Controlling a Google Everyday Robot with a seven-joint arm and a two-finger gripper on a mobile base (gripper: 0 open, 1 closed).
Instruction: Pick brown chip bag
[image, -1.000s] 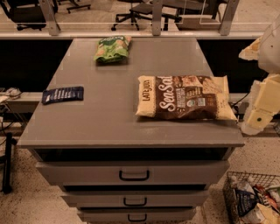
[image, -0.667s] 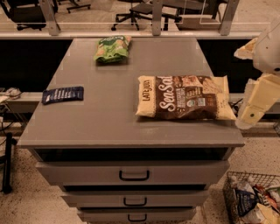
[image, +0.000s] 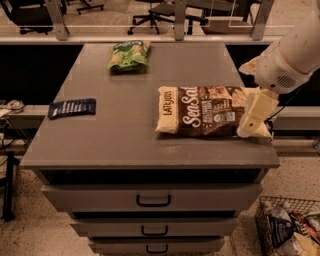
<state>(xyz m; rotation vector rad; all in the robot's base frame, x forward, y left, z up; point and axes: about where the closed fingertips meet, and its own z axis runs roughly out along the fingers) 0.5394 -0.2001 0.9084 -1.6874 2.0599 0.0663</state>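
The brown chip bag (image: 205, 111) lies flat on the right side of the grey cabinet top (image: 125, 135). It has a dark brown middle, cream-yellow ends and white script lettering. My gripper (image: 252, 116) hangs from the white arm at the right and covers the bag's right end. Its cream finger points down toward the bag's front right corner. I cannot see whether it touches the bag.
A green snack bag (image: 129, 54) lies at the back of the top. A flat dark-blue packet (image: 72, 107) lies at the left edge. Drawers (image: 152, 200) fill the cabinet front. A wire basket (image: 290, 227) with items stands on the floor at the right. Office chairs stand behind.
My arm and gripper have moved left from beyond the cabinet's right edge to over the right end of the brown chip bag. The bags have not moved.
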